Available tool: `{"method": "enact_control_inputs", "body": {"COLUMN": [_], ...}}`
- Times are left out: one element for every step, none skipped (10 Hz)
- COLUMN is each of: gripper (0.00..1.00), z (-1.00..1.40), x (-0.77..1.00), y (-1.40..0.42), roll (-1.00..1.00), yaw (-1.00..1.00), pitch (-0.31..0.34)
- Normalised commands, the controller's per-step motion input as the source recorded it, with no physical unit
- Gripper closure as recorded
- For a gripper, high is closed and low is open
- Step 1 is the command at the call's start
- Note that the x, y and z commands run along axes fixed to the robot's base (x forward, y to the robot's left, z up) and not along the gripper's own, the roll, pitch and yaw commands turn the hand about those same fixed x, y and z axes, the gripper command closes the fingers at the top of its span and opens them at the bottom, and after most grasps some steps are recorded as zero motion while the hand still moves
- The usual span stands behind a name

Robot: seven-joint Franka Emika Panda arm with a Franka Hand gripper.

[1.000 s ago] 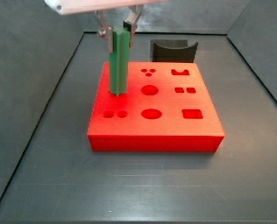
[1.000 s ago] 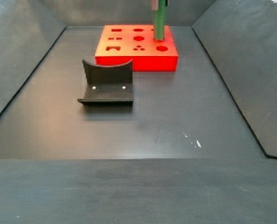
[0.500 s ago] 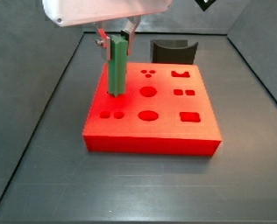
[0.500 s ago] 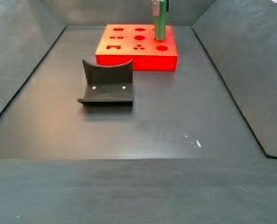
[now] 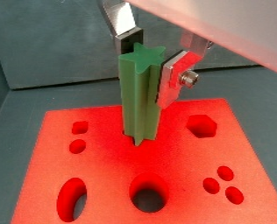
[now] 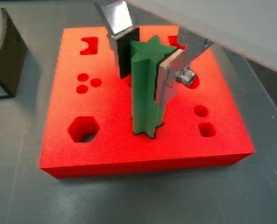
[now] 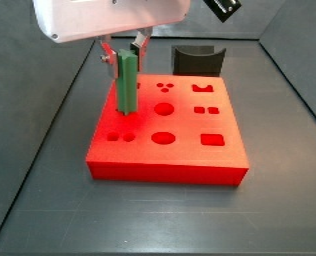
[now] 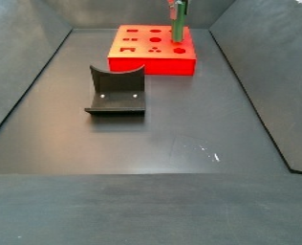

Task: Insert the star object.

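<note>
The star object is a bright green rod (image 7: 126, 82) standing upright, its star-shaped top visible in both wrist views (image 5: 138, 92) (image 6: 147, 92). My gripper (image 7: 126, 48) is shut on its upper part, with one silver finger (image 5: 172, 77) and one dark pad (image 6: 124, 51) pressed on opposite sides. The rod's lower end meets the top of the red block (image 7: 181, 150) near its left edge and hides the hole beneath it. In a side view the rod (image 8: 180, 27) stands on the block's right part (image 8: 140, 55); the gripper (image 8: 177, 5) is mostly cut off there.
The dark grey curved holder (image 7: 197, 58) stands just behind the red block and shows apart from it in a side view (image 8: 116, 91). Other shaped holes in the block are open (image 5: 147, 192) (image 6: 82, 131). Grey walls enclose the dark floor (image 8: 166, 144).
The gripper has come lower with the rod and drifted left in a side view. The rod shows a little shorter above the block. The red block has shifted slightly with them.
</note>
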Motion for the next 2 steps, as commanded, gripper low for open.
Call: {"method": "enact_control_inputs", "body": {"gripper": [1.0,1.0], "z": [-0.91,0.0], "x": [-0.1,0.0], "y": [-0.17,0.0], "roll": [0.14,0.0], "yaw": [0.0,0.0], "pitch": [-0.144,0.0]}}
